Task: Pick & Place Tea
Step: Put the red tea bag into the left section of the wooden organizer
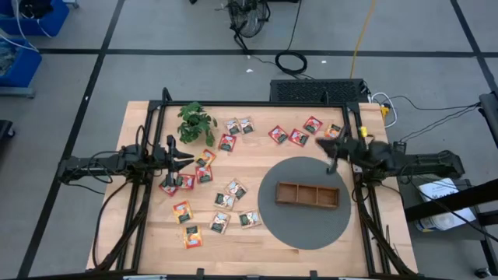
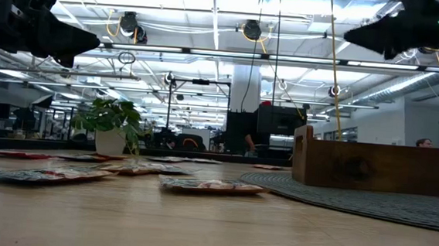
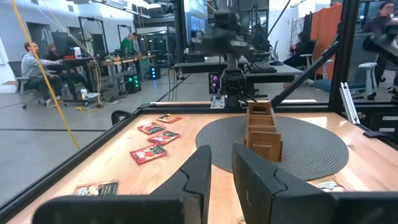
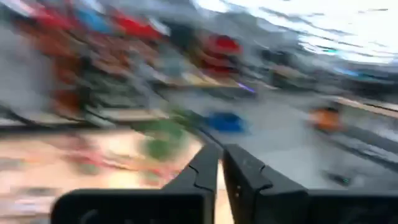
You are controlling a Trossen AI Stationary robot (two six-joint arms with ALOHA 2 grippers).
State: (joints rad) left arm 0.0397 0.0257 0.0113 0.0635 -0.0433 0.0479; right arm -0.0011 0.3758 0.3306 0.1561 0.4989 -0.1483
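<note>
Tea sachets [image 1: 226,142] lie scattered across the table's left and far parts; the tray [image 1: 307,194] holds none. Right gripper [image 1: 330,166], narrow and empty, moves fast above the mat's far edge: misaligned descent risks a missed pick. Left gripper [image 1: 189,159], narrow and empty, hovers over the sachets.

Even, bright overhead light seen in high view; only soft shadows cast on table [image 1: 257,237]. Low view backlit by ceiling strip lights [image 2: 210,29], glare washed across upper part, arms reduced to dark silhouettes; near table surface out of focus. Left wrist view sharp and well lit. Right wrist view heavily smeared by motion blur, only own fingers [image 4: 239,177] kept sharp
</note>
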